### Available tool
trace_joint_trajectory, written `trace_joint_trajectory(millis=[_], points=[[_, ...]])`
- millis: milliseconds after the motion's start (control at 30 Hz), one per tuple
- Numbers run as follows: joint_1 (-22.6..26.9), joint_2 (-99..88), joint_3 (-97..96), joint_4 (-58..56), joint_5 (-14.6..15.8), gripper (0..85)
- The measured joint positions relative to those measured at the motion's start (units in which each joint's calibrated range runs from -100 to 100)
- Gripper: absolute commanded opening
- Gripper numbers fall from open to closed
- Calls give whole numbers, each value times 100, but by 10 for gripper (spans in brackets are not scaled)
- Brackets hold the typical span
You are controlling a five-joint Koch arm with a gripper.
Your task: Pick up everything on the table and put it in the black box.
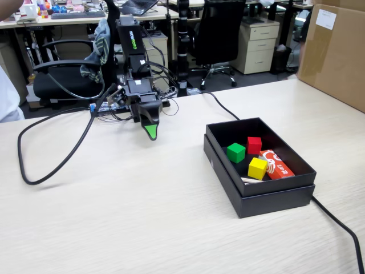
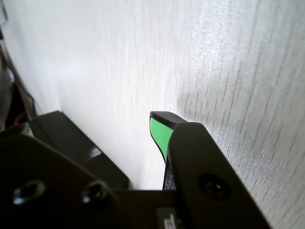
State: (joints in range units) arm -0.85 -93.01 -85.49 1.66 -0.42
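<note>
Green cube point(image 1: 235, 152) lies inside the black box point(image 1: 223, 165), beside red cube point(image 1: 254, 145) and yellow cube point(image 1: 258, 168), so delivery appears complete. Gripper point(image 1: 151, 134) hangs well apart over bare table point(image 1: 114, 217), holding nothing (only one green-padded tip shows; finger spread cannot be told).

The large pale beige wood-grain tabletop point(image 1: 142, 217) has fine darker streaks. The shallow matte black cardboard box point(image 1: 272, 198) holds a small bright green cube point(image 1: 236, 152), a red cube point(image 1: 254, 145), a yellow cube point(image 1: 258, 168) and a red packet with white marks point(image 1: 278, 165). The black gripper point(image 1: 151, 134) has a green tip. A black cable point(image 1: 51, 165) crosses the tabletop.
</note>
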Motion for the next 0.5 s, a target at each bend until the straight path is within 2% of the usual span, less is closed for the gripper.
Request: trace_joint_trajectory(millis=[167, 500], points=[[20, -91, -977, 1130, -44, 493], [-63, 246, -1123, 1270, -59, 497]])
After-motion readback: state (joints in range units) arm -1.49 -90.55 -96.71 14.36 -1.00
